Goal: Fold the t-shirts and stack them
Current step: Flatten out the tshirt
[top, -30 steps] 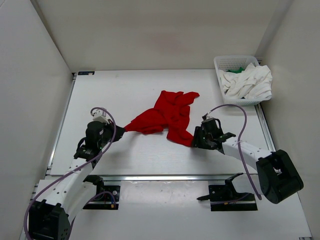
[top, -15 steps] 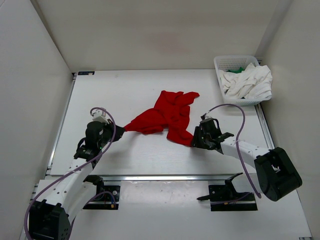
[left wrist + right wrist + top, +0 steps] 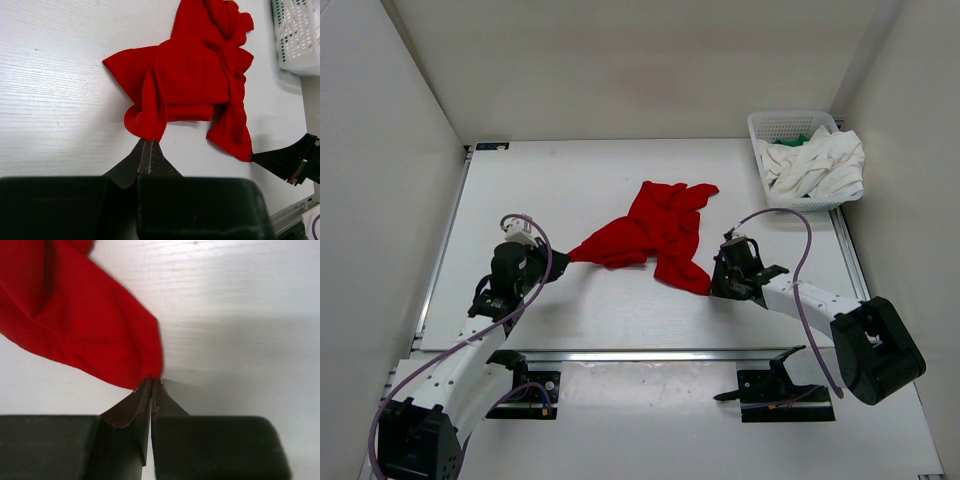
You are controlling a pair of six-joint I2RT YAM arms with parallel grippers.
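Desk (image 3: 570,180) first: we see a white, faintly grained top walled by pale panels, with both arms reaching in from the near edge. Roughly at its middle lies the red t-shirt (image 3: 655,225), unfolded and rumpled, bright red, bunched into overlapping folds. Its bulk runs from a ruffled far end, toward the right, down to two drawn-out corners. One is a thin point stretched to the left, the other a tail trailing toward the near right. From the left wrist view we make out a thick fold across the middle and a flat triangular flap lying on the desk at one side.

In the far right corner stands a white mesh basket (image 3: 785,125). The white t-shirt (image 3: 820,165) is heaped in it, crumpled and spilling over its right rim. Only a small scrap of the green t-shirt (image 3: 798,140) shows at the far side, beside the white cloth.

The left pincer (image 3: 563,261) is closed tight on the left point of the red t-shirt, its two fingers pressed together with the cloth coming out from between the tips. The right pincer (image 3: 713,288) is likewise closed, jaws all but meeting, nipping the very tip of the near right tail. In its own wrist view we see the red corner ending right at the fingertips.
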